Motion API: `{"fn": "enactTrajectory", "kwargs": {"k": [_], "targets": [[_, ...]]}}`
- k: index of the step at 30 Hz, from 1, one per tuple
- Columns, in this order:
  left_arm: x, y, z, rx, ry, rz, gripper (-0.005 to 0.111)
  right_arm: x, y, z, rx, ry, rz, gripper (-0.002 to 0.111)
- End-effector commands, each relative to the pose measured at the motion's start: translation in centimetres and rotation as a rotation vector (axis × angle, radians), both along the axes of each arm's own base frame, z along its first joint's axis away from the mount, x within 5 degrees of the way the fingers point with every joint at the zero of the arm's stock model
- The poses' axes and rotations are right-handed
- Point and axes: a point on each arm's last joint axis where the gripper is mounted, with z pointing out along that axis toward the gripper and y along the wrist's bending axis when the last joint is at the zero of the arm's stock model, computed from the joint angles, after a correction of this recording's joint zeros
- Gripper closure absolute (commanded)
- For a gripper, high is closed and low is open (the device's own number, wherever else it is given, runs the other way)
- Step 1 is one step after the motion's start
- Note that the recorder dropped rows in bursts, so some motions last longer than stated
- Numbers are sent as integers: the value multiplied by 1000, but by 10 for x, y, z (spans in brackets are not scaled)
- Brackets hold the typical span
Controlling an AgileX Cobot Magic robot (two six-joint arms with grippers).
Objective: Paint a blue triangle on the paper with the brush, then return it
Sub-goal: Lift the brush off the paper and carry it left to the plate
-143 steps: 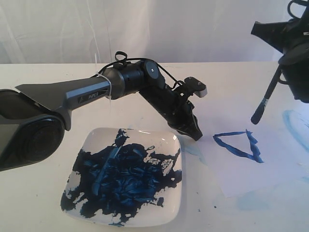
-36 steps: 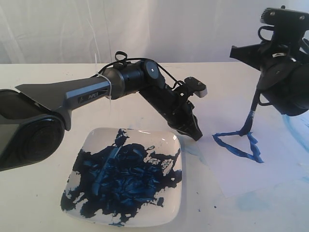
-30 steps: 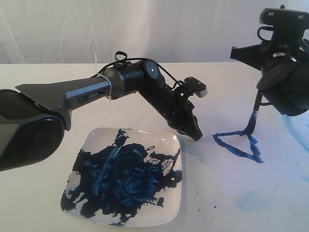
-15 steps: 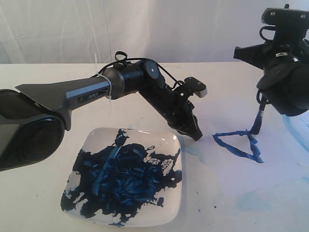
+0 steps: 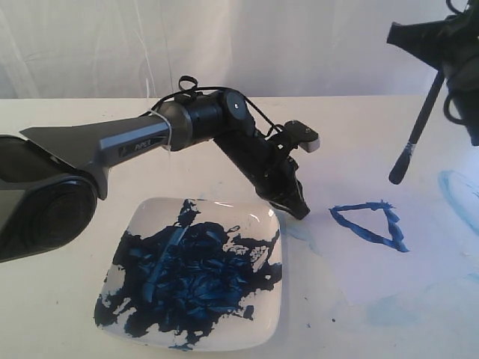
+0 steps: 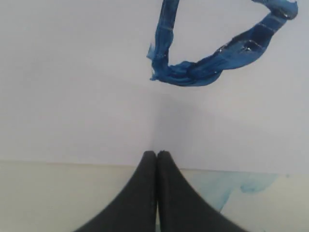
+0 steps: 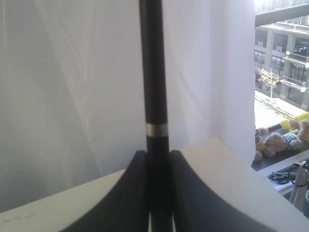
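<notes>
2 claws in play, one brush.

Step in hand (judged): painting looks done. The blue triangle [image 5: 368,224] reads as a closed outline w/ thick, uneven strokes, mid-paper. What's left is returning the brush [image 5: 415,134].

Brush posn: in the air over the far right of the worktop [image 5: 45,314], tilted, bristle end lowest. It is clear of the paper [image 5: 404,277], up and to the right of the triangle, not touching anything below.

How to do it well:
- Drop-off spot not evident in any view. The paint-smeared plate [image 5: 275,314] near left is the likely place, but that's a guess.
- Keep the tip high on the way across. The bristles prob. carry wet paint, and a drip or a low pass would mar the outline.
- The left arm sits between triangle and plate, so route round or over it w/ margin.
- Lower slowly and let go only once the handle is supported, else the brush may roll.
- Leave the paper pinned until the brush is down.

Claws:
- The right claw [image 7: 153,157] is clenched on the brush handle, fingers tight either side, no gap visible. A silver band on the handle sits just past the fingertips.
- The left claw [image 6: 156,155] is closed, tips together, nothing between them. The tips rest at the paper's left edge, apparently pressing it to the worktop. The triangle's left corner lies near but apart from them.
</notes>
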Motion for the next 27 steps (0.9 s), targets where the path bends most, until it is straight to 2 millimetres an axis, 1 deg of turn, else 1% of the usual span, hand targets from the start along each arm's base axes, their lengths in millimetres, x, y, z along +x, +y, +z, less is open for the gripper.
{"fn": "enactTrajectory", "kwargs": {"k": [1,5,8,11,15,17,18,21,22,24,25,27], "targets": [[7,20,48,-34,-35,34,107,-12,-5,12,18,29,10,108],[14,46,97,-87,-86,94,107,-25,-5,22,69,56,65,108],[18,69,127,-107,-112,124,107,-36,-6,30,93,51,119,108],[18,93,152,-112,-123,136,107,-49,-8,40,122,28,151,108],[14,128,177,-92,-111,155,107,-66,-10,53,151,-1,224,108],[8,148,184,-76,-92,177,107,-75,-9,57,153,-4,283,108],[5,157,184,-65,-77,189,107,-79,-8,59,155,-4,310,108],[-13,185,193,-31,-58,226,107,-88,-4,60,168,8,395,108],[-23,194,198,-23,-64,240,107,-90,-2,59,171,17,423,108],[-45,211,207,-11,-96,273,107,-92,4,57,179,41,488,108],[-59,220,217,-16,-129,291,107,-93,6,56,189,52,516,108],[-89,234,229,-28,-184,328,107,-96,13,54,229,85,583,108]]}}
